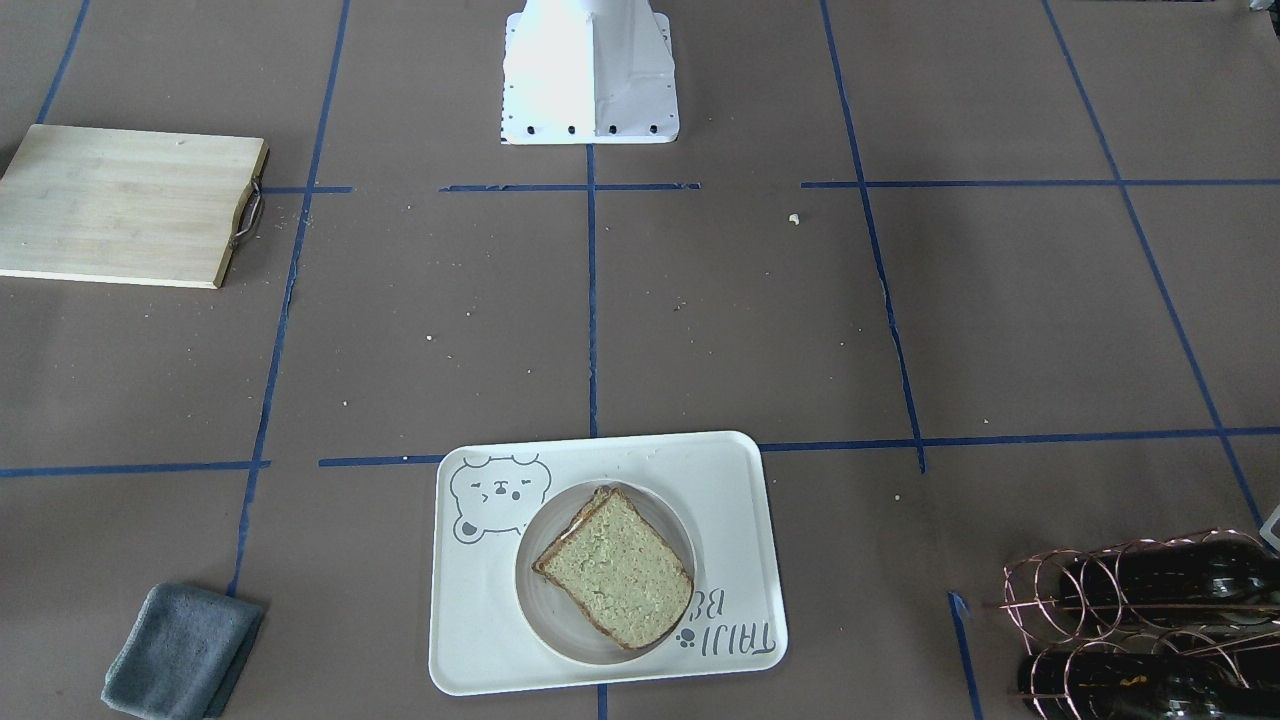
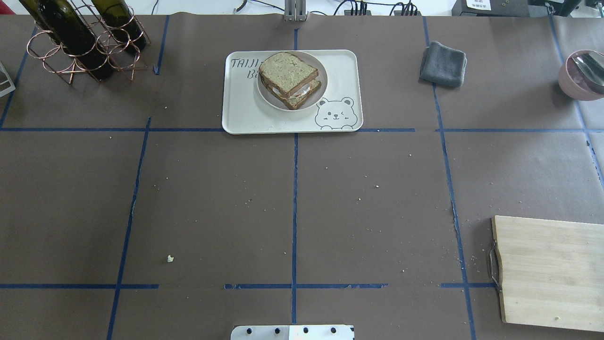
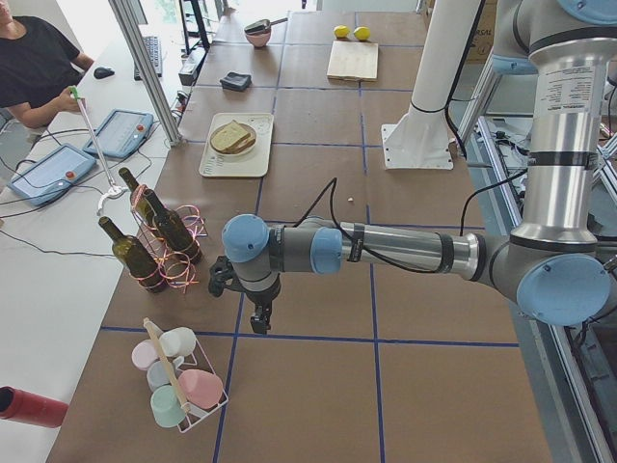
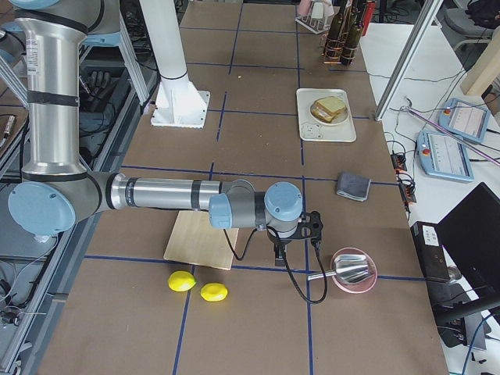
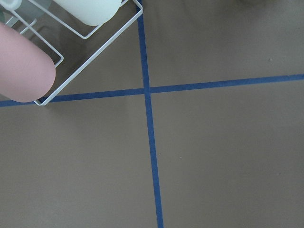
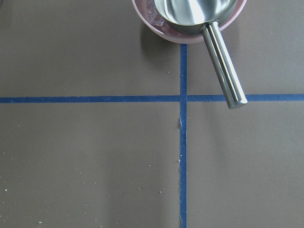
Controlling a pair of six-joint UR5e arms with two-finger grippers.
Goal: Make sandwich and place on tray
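**A:** How will the stacked sandwich of tan, dark-crusted bread (image 2: pixel 289 78) handle?

**B:** Light and soft, I'd judge, and apt to slide apart. It sits on the small round off-white plate (image 2: pixel 270 100) on the cream bear-printed tray (image 2: pixel 236 120). Better to lift it by the plate's rim.

**A:** And around it?

**B:** The copper wire rack of dark bottles (image 2: pixel 80 42) is to the left and the folded grey cloth (image 2: pixel 443 63) to the right. Nothing blocks it. The left hand (image 3: pixel 258 320) and right hand (image 4: pixel 280 254) hang well apart from it, and I cannot tell their spread.

1. We only catch a white sliver of the egg (image 2: pixel 302 91) inside the sandwich (image 2: pixel 288 73).
2. The plate (image 1: pixel 545 615) covers part of the tray (image 2: pixel 245 118) lettering.
3. Our side views show the left gripper (image 3: pixel 258 323) and right gripper (image 4: pixel 280 256), but not how far open they are.
4. The overhead edge crops the pink bowl (image 2: pixel 578 92).
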